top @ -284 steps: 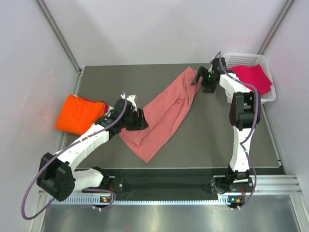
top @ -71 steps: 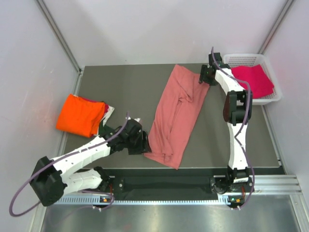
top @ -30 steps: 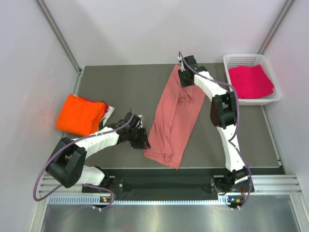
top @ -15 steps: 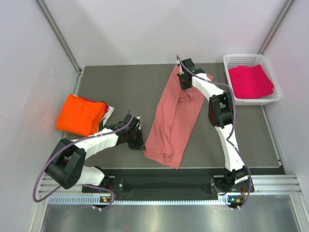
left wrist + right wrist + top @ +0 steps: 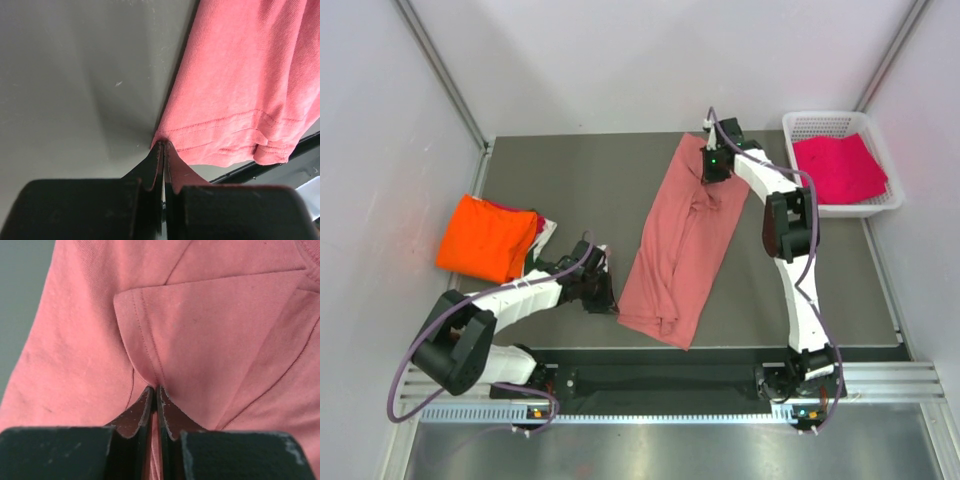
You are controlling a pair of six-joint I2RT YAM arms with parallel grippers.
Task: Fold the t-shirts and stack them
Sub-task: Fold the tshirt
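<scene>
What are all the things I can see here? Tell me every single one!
salmon-pink t-shirt: one, salmon pink, lying long-ways in the middle of the table.
orange t-shirt: one, bright orange, folded at the table's left edge; a bit of other cloth peeks out beside it.
magenta t-shirt: one, magenta, inside the basket.
basket: one, white plastic mesh, far right corner.
table: one, dark grey.
left arm: one, white and black, jaws shut on the salmon-pink t-shirt's near left corner.
right arm: one, white and black, jaws shut on a fold at that shirt's far end.
</scene>
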